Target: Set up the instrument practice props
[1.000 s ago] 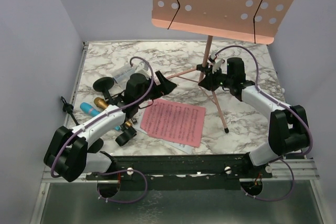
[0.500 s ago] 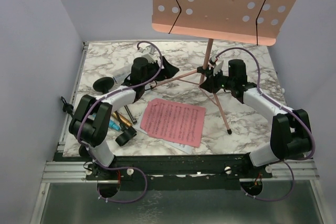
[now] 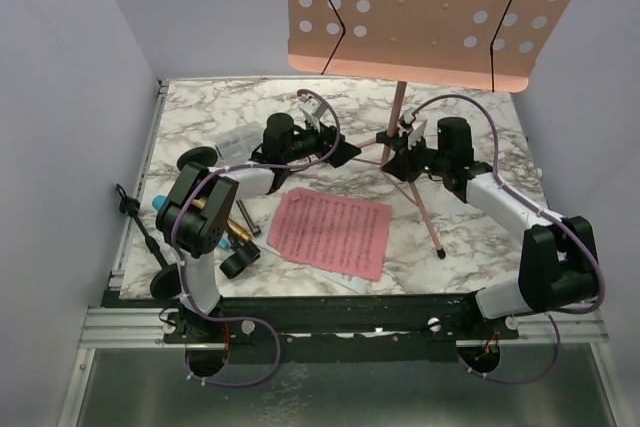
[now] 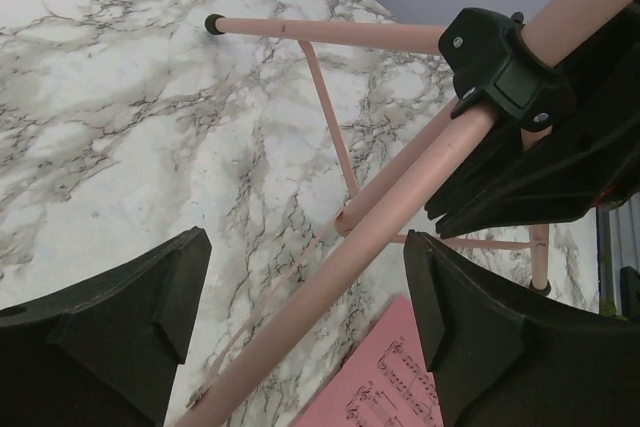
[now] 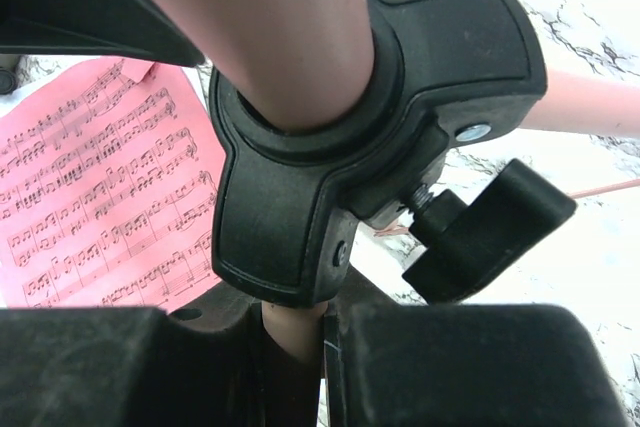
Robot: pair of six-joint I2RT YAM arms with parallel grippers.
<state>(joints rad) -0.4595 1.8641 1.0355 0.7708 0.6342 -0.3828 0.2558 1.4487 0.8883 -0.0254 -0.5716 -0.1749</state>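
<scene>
My right hand [image 3: 408, 150] is clamped on the pole of the rack [image 3: 440, 7], which stands upright mid-frame on the bench [image 3: 200, 107]. My left hand [image 4: 305, 287] gapes around a leg [image 4: 400, 202]. If I knock that leg sideways, the top-heavy rack could tip or twist in the grip.

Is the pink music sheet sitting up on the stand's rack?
No, the music sheet lies flat on the table beside the stand's legs.
</scene>
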